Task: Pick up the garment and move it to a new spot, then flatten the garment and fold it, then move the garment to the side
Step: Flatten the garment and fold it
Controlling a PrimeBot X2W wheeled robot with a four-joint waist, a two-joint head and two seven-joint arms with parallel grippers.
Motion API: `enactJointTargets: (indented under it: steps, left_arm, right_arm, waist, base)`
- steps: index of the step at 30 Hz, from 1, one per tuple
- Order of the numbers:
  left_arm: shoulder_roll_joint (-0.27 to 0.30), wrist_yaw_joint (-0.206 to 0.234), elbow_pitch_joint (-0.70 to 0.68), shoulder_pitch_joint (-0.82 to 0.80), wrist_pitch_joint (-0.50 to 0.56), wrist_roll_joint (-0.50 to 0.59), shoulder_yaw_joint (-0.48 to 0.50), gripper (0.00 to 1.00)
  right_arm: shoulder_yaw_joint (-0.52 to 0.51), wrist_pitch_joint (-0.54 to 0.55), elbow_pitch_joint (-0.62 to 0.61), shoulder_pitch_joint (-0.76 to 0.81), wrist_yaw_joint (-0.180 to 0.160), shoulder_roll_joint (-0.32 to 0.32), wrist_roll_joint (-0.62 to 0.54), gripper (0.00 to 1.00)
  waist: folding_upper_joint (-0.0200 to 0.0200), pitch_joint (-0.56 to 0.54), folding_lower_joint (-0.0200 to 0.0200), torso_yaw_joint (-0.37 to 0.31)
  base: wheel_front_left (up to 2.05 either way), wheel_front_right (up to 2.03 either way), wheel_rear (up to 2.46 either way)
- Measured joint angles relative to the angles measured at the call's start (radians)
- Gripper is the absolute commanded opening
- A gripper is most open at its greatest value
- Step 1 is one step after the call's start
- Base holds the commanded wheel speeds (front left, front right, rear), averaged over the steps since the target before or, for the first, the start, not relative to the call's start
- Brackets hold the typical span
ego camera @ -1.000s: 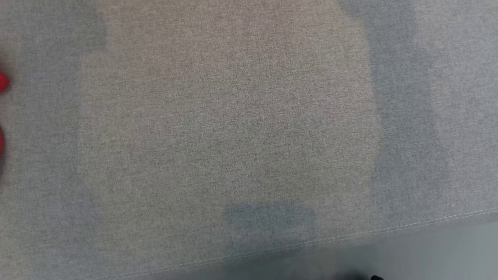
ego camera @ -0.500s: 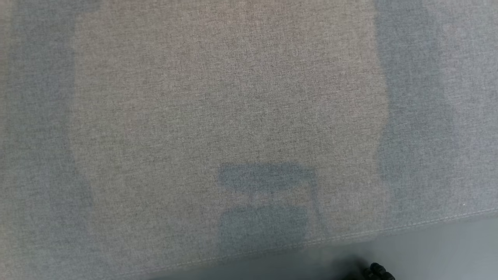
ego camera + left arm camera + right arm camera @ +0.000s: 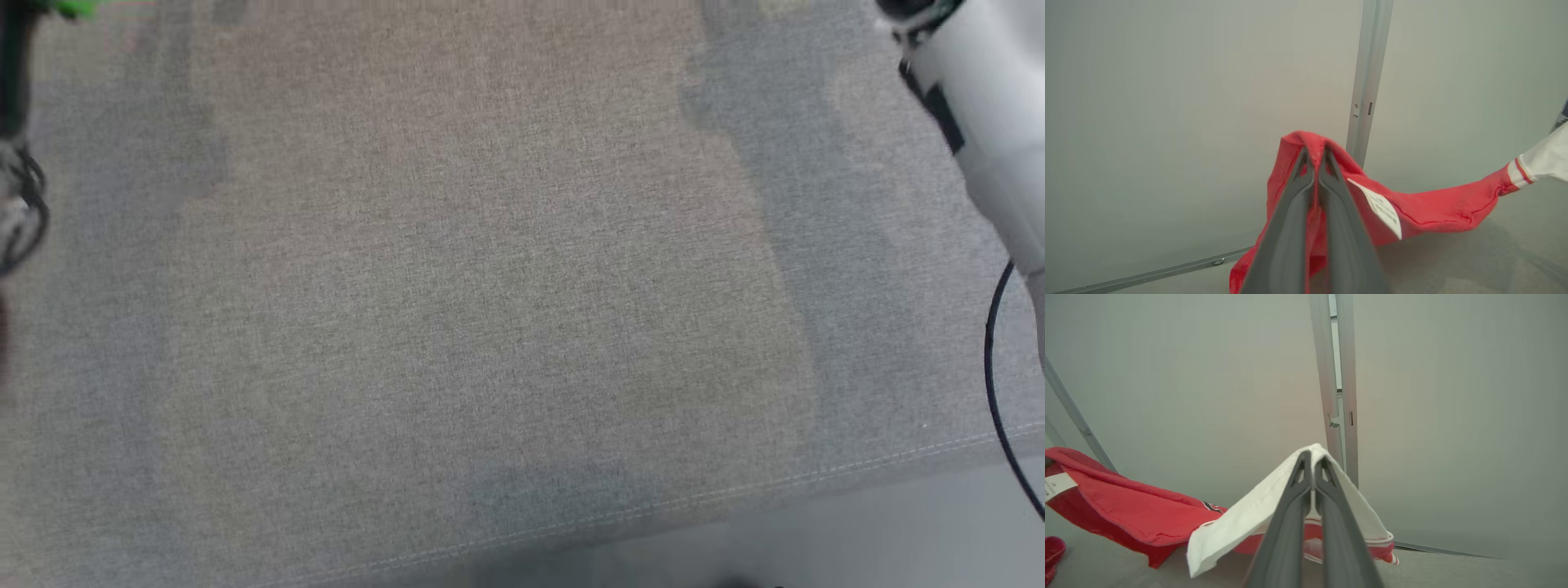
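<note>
The garment point(image 3: 1433, 208) is red with a white, red-striped cuff and a white label. In the left wrist view my left gripper point(image 3: 1314, 157) is shut on a red fold of it, and the cloth stretches off to the right above the grey surface. In the right wrist view my right gripper point(image 3: 1312, 459) is shut on the garment's white part point(image 3: 1249, 522), with the red body point(image 3: 1126, 510) trailing to the left. In the head view my right arm's pale forearm point(image 3: 988, 106) crosses the top right corner.
A wide grey fabric surface point(image 3: 490, 286) spreads before me, its stitched front edge point(image 3: 735, 490) running along the bottom with pale floor point(image 3: 898, 531) beyond. A black cable point(image 3: 992, 367) hangs at the right. Dark gear with wires point(image 3: 16, 204) sits at the left edge. Pale wall panels point(image 3: 1167, 375) stand behind.
The head camera has shifted. The red patch at the left edge a second ago is out of frame, and my right forearm has come into the top right corner.
</note>
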Motion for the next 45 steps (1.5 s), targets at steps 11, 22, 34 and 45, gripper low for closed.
enactJointTargets:
  steps: [11, 22, 34, 45]
  left_arm:
    - [-0.010, 0.099, -0.313, 0.523, -0.004, 0.028, 0.132, 0.00]
    - [-0.119, 0.143, -0.468, 0.920, -0.006, 0.078, 0.297, 0.00]
    - [-0.326, 0.101, -0.439, 1.190, -0.006, 0.168, 0.451, 0.00]
    - [-0.415, 0.063, -0.371, 1.345, -0.006, 0.266, 0.528, 0.00]
  right_arm:
    - [0.058, -0.019, -0.197, 0.437, 0.000, -0.122, 0.127, 0.00]
    - [-0.169, -0.024, -0.377, 0.808, 0.000, -0.103, 0.035, 0.00]
    - [-0.306, 0.007, -0.500, 1.134, 0.000, -0.100, -0.050, 0.00]
    - [-0.394, 0.150, -0.617, 1.365, 0.000, -0.077, -0.117, 0.00]
  waist:
    - [0.0000, -0.175, -0.0001, -0.010]
    - [0.0000, -0.294, -0.0001, -0.038]
    - [0.0000, -0.368, -0.0001, -0.046]
    - [0.0000, -0.431, -0.0001, -0.029]
  base:
    - [0.00, 0.00, 0.00]
    - [0.00, 0.00, 0.00]
    - [0.00, 0.00, 0.00]
    - [0.00, 0.00, 0.00]
